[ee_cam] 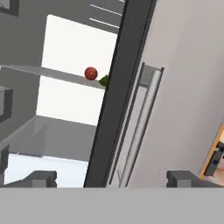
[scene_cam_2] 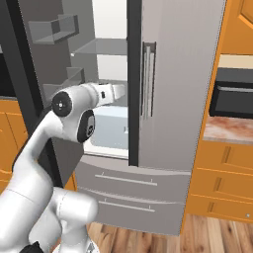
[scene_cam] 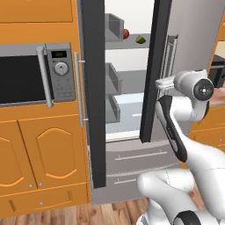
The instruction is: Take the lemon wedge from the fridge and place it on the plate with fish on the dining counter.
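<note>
Up on a high shelf of the fridge (scene_cam: 184, 39) sits the lemon wedge (scene_cam: 141, 39), a tiny green-yellow piece just beside a small round red fruit (scene_cam: 126, 33), both set back from the front edge. The left door (scene_cam: 93, 88) stands swung wide, which is why the shelves show at all; the right door (scene_cam_2: 183, 84) is shut, and its dark edge cuts across the wedge (ee_cam: 104, 80) in the hand view so that only a sliver peeks out. The gripper (ee_cam: 111, 178) hangs well below that shelf, in front of the opening and close by the right door's handle (ee_cam: 138, 127). Its two fingertips (ee_cam: 40, 178) stand wide apart with nothing between them. As I judge it, the reach for the wedge is only beginning: the hand must rise and clear the door edge first.
</note>
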### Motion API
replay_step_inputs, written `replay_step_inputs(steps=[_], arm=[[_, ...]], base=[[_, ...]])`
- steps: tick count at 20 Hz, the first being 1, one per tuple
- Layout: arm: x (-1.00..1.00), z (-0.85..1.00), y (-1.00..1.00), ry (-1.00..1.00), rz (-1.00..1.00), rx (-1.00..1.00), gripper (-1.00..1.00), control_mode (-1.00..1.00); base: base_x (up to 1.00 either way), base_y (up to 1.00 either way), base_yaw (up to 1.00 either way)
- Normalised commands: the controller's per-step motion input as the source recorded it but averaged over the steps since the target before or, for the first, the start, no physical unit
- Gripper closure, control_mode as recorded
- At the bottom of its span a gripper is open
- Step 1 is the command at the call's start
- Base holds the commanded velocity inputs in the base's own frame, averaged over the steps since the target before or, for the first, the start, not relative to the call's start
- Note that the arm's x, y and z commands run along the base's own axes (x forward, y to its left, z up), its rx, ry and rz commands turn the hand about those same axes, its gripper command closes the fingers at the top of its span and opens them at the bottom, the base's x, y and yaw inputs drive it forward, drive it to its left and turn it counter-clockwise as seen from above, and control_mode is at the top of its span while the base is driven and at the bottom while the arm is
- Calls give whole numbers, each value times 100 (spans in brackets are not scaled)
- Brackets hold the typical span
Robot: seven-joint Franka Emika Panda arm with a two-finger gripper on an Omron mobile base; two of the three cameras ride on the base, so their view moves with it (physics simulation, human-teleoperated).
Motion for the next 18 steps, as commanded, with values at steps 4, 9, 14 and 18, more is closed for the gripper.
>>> replay_step_inputs(steps=[4, 9, 14, 18], arm=[[9, 8, -93, 13, 6, 34, -100, -100], [34, 22, -68, 49, 0, 41, -100, -100], [58, 0, 0, 50, 0, 2, -100, -100], [4, -19, 0, -1, 0, 0, -100, -100]], base=[[0, 0, 0], [0, 0, 0], [0, 0, 0], [0, 0, 0]])
